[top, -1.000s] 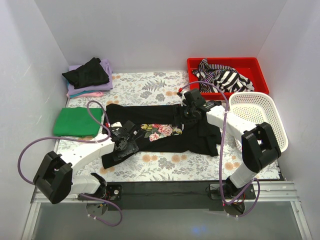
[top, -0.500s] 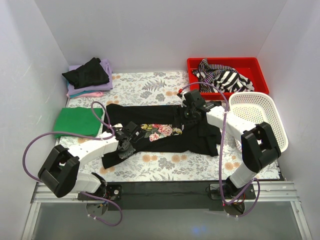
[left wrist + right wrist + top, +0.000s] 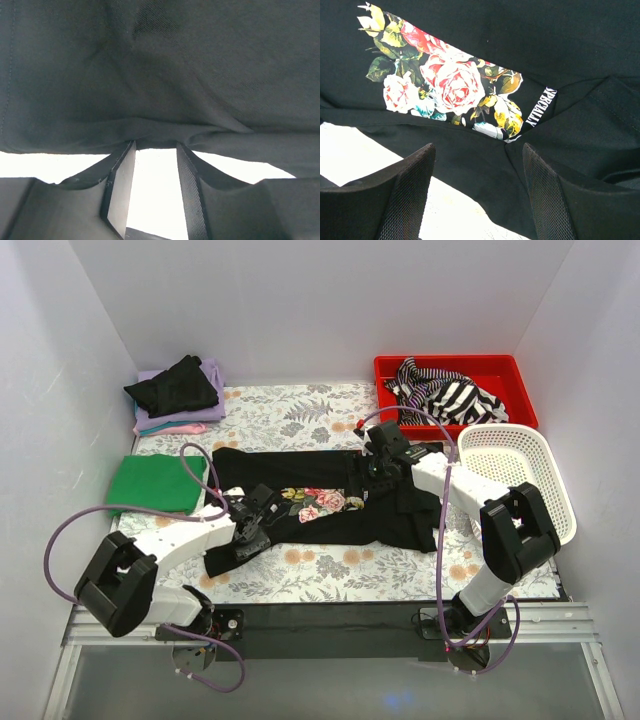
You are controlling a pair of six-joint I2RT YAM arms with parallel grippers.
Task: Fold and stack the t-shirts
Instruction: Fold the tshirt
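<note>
Black rose-print shirt [image 3: 300, 470] is lying on the bench [image 3: 300, 410]. Left claw [image 3: 155, 146] is gaping narrowly at its edge; right claw [image 3: 477, 147] is gaping wide above it.

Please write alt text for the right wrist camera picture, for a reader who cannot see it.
A black t-shirt with a rose print fills most of the view. The right gripper is open over it, its two black fingers at the bottom edge.
</note>
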